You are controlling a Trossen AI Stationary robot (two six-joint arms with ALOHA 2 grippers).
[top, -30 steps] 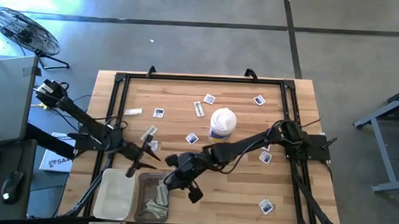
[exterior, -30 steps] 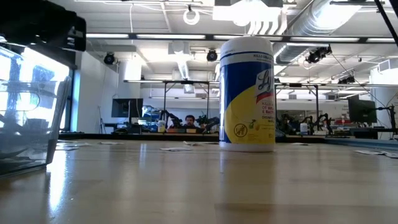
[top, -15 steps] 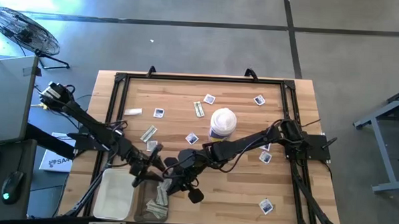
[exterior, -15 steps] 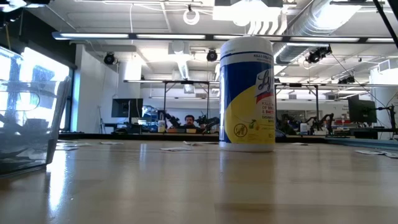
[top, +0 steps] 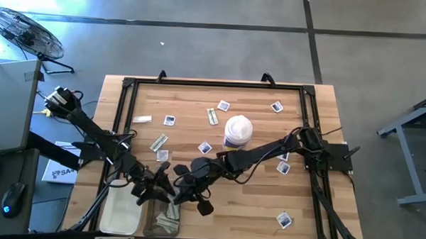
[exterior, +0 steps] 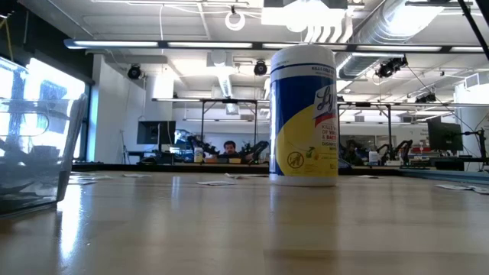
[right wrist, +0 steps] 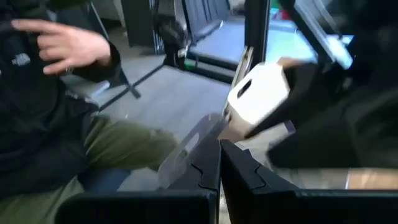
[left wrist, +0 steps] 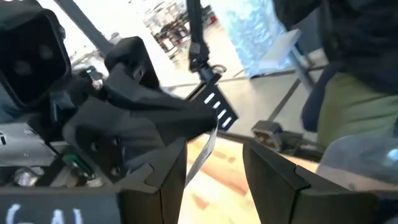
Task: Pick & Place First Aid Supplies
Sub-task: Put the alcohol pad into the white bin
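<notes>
First aid supplies lie scattered on the wooden table: square white packets (top: 169, 120) and narrow pale strips (top: 159, 141). Several strips lie in the clear bin (top: 164, 218) at the near left. My right gripper (top: 182, 195) hovers over that bin's far edge, shut on one narrow strip packet (right wrist: 186, 151). My left gripper (left wrist: 214, 155) faces it from the left, open. Its two fingers stand on either side of the strip's free end (left wrist: 206, 148); whether they touch it I cannot tell. My right gripper pinches one end of the narrow strip packet (right wrist: 208, 163) between its two shut fingers. It comes from the table's right, nearly level. The strip sticks out past the fingertips toward my left gripper, lifted clear above the bins.
A white-lidded canister (top: 237, 131) stands mid-table, and shows large in the low view (exterior: 304, 114). A white tray (top: 121, 210) sits left of the clear bin. A black frame (top: 129, 85) rims the table. A person (right wrist: 56, 93) sits beyond the near edge.
My left gripper has moved toward the near edge and up to my right gripper, rolling about its own axis as it came. It has stayed open. My right gripper has kept its place over the bin with the strip, turning slightly.
</notes>
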